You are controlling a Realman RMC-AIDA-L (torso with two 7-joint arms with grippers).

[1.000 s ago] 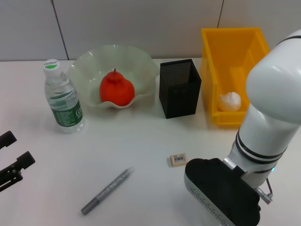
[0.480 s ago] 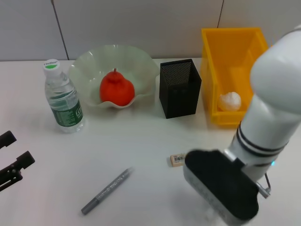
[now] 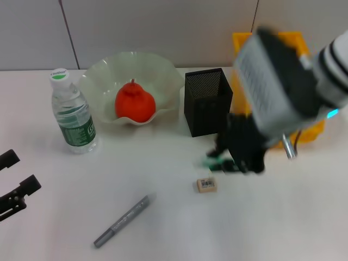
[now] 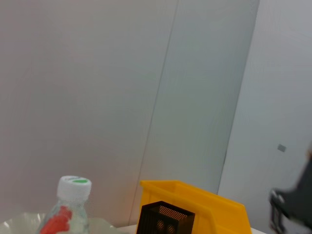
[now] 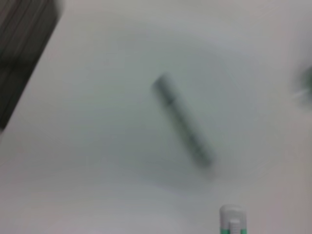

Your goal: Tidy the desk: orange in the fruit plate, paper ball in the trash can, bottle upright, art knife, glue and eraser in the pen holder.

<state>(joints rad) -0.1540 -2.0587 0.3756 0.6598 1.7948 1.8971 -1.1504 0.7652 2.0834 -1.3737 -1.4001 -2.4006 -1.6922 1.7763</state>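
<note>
The left gripper [image 3: 13, 187] hovers at 9 o'clock above the white worktop [image 3: 163, 217]; I cannot tell how its fingers are. The clear plastic bottle [image 3: 73, 111] stands upright. The red-orange lumpy orange [image 3: 135, 102] is in the pale green wavy fruit plate [image 3: 109, 70]. A grey pen-shaped stick [image 3: 122, 220] lies at 6 o'clock. The tiny beige eraser [image 3: 206, 185] lies below the square black mesh pen holder [image 3: 207, 101]. The blurry right gripper [image 3: 236, 155] hangs just above the eraser; it holds something green. The yellow plastic trash can [image 3: 296, 39] is at 2 o'clock.
</note>
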